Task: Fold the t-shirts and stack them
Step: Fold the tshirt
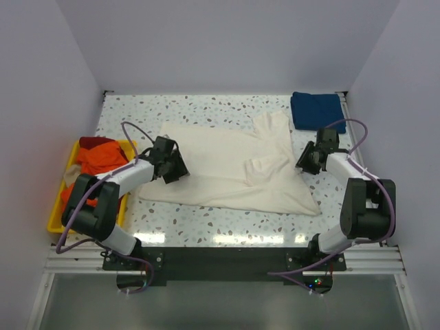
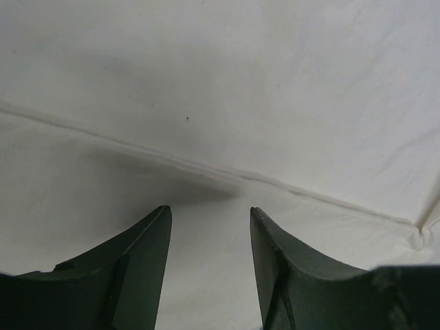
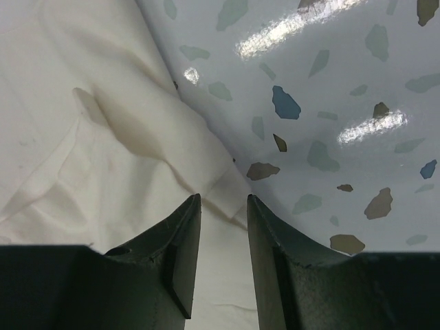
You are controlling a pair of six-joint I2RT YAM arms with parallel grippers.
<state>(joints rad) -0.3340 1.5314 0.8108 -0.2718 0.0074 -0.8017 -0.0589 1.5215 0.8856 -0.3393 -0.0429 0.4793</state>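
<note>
A large cream t-shirt point(image 1: 227, 168) lies spread flat across the middle of the table, one sleeve pointing to the back right. My left gripper point(image 1: 176, 169) hovers low over its left part, open, with only flat cream cloth point(image 2: 275, 82) and a seam between its fingers point(image 2: 210, 210). My right gripper point(image 1: 304, 163) is at the shirt's right edge. Its jaws point(image 3: 223, 198) stand narrowly apart astride a folded bit of the cream hem point(image 3: 82, 137). A folded dark blue t-shirt point(image 1: 316, 110) sits at the back right corner. Orange point(image 1: 102, 158) and red point(image 1: 95, 142) t-shirts lie bunched in the tray.
A yellow plastic tray point(image 1: 53, 218) stands at the table's left edge beside the left arm. Speckled tabletop point(image 3: 330, 103) shows right of the cream shirt. White walls close in the table on three sides.
</note>
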